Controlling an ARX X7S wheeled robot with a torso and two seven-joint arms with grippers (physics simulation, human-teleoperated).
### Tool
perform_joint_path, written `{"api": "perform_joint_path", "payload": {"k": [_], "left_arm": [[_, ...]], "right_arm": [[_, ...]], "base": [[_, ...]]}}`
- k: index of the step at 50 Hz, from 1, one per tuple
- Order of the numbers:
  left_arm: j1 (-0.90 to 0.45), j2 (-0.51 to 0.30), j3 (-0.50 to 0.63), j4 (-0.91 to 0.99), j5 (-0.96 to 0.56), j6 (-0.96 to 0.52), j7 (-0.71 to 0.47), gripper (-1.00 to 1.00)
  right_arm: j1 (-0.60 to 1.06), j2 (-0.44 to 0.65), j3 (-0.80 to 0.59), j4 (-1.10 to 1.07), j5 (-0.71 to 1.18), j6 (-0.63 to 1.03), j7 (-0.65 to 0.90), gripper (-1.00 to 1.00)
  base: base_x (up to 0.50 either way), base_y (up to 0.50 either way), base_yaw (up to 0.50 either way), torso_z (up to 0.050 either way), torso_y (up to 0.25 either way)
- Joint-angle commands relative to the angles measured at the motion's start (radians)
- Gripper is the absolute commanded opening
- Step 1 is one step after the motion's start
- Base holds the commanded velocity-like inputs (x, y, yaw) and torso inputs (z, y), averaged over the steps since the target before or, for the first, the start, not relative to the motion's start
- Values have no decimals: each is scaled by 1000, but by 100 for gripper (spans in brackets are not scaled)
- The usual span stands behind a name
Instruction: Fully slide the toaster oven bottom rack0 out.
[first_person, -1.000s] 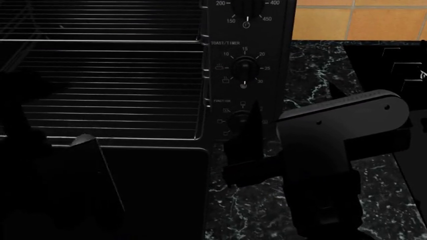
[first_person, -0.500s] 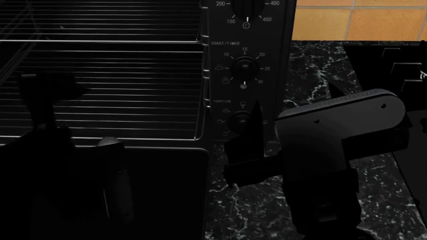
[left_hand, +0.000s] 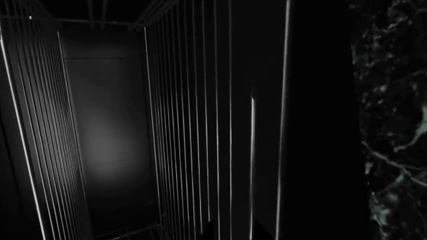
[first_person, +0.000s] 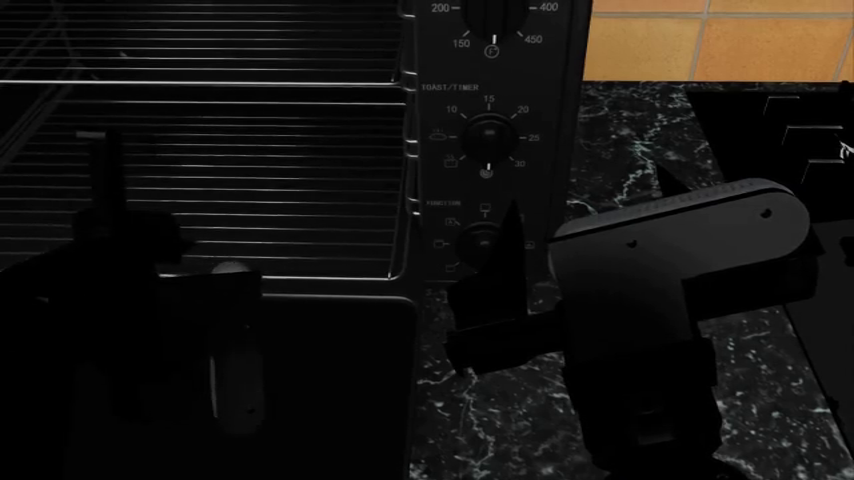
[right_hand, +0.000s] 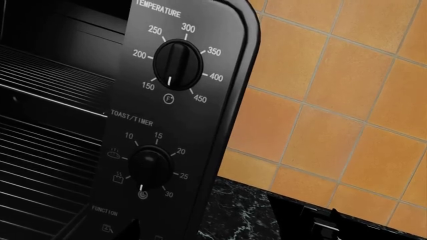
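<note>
1. The toaster oven (first_person: 497, 150) is shown with its cavity open, and its control panel is seen at the centre of the head view, standing on a black marbled tabletop (first_person: 507, 420).

2. Two wire racks are visible in the cavity. The bottom rack0 (first_person: 254, 200) is seen as a wide grid of thin silvery wires whose thicker front rim and rounded right corner lie near the lower edge of the oven opening, beside the foot of the control panel.

3. An upper rack (first_person: 227, 40) is seen above it, with its front rim set farther back.

4. The left end effector (first_person: 160, 330) appears as a very dark mass at the lower left of the head view, in front of the front rim of the bottom rack0. Whether its fingers are spread or closed, and whether the rim is touched, cannot be told in the darkness.

5. In the left wrist view the rack wires (left_hand: 193, 125) and the dim rear wall of the cavity (left_hand: 107, 140) are shown.

6. The right end effector (first_person: 487, 300) is held just in front of the lowest knob (first_person: 481, 240); its finger spread cannot be told.

7. In the right wrist view the temperature knob (right_hand: 177, 65), the timer knob (right_hand: 150, 167) and an orange tiled wall (right_hand: 333, 100) are shown.
</note>
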Motion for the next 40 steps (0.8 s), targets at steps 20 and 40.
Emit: {"api": "perform_joint_path", "payload": {"k": [20, 40], "left_arm": [[103, -55, 165, 338, 212, -293, -1, -100], [437, 128, 49, 548, 1062, -61, 510, -100]], "right_arm": [[2, 4, 2, -13, 9, 9, 5, 100], [1, 9, 11, -46, 22, 30, 2, 100]], "base": [[-11, 4, 10, -1, 1], [-17, 3, 10, -2, 4]]}}
